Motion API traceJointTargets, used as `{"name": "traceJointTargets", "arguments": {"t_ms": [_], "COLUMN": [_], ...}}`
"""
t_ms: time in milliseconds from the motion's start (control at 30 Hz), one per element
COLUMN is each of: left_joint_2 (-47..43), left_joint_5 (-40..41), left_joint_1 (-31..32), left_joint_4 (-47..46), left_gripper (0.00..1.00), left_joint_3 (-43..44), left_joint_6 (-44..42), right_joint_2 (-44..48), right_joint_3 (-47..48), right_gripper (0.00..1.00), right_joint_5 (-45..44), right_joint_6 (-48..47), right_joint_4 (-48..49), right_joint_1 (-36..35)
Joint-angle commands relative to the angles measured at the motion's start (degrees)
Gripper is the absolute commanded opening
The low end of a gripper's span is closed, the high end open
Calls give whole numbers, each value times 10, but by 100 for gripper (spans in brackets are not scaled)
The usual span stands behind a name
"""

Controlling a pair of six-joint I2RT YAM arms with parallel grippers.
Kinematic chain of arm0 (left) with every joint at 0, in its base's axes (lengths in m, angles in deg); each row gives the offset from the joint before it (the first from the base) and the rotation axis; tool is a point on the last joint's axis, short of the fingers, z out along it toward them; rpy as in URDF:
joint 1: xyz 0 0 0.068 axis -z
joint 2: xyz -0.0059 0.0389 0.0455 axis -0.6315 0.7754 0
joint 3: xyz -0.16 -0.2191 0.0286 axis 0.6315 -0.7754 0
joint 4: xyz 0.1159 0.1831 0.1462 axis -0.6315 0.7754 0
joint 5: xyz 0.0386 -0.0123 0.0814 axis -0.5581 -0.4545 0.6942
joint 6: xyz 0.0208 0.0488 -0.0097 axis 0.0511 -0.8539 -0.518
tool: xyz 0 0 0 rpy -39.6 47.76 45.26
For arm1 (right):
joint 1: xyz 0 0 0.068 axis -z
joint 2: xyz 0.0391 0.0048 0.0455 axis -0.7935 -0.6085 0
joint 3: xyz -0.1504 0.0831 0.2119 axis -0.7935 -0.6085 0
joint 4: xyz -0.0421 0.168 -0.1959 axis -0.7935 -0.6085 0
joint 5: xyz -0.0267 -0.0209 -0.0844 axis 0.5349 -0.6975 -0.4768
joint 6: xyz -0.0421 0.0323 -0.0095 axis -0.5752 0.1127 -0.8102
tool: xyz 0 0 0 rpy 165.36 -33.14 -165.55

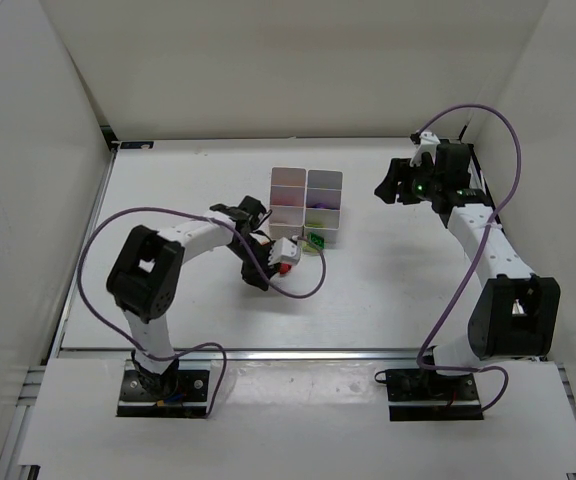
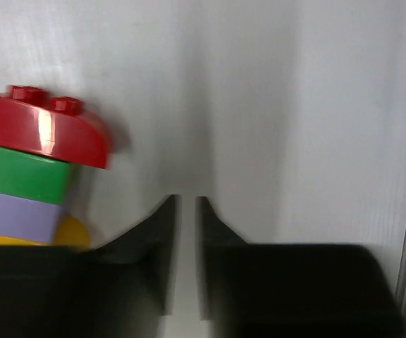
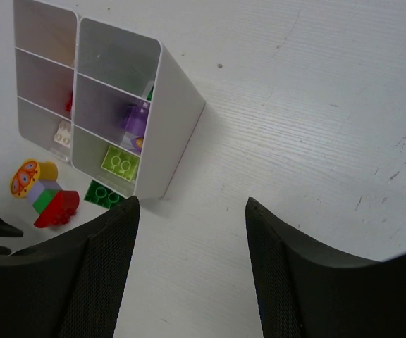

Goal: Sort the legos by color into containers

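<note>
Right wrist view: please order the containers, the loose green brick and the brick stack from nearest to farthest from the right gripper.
1. Containers, just ahead-left of the right gripper.
2. Green brick, loose beside them, farther left.
3. Stack, farthest left.

White bench (image 1: 398, 290), matte, with faint scuffs and specks in my right wrist view. I count four things sitting directly on it. The two white containers stand upright, mid-bench toward the far side. A small brick stack (image 1: 286, 253) lies on its side near the containers' near-left corner, red end first, then green, pale purple, yellow. A lone green brick (image 1: 316, 240) lies flat just beside the containers' near wall.
</note>
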Motion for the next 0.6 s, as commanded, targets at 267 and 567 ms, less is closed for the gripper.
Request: {"name": "traceJointTargets", "arguments": {"t_ms": [267,567], "left_joint_2": [-231,-169], "left_joint_5": [-30,-5], "left_joint_1": [-48,-68], "left_joint_4": [5,-18], "left_gripper": [78,87], "left_joint_3": [-61,-52], "left_joint_6": [6,-78], "right_joint_2": [39,29], "right_joint_3": [-24,-14], "right_gripper": [66,67], "right_joint_5": [37,41], "right_joint_6": [15,14], "right_joint_4": [24,26], "right_joint_1": [1,1]}}
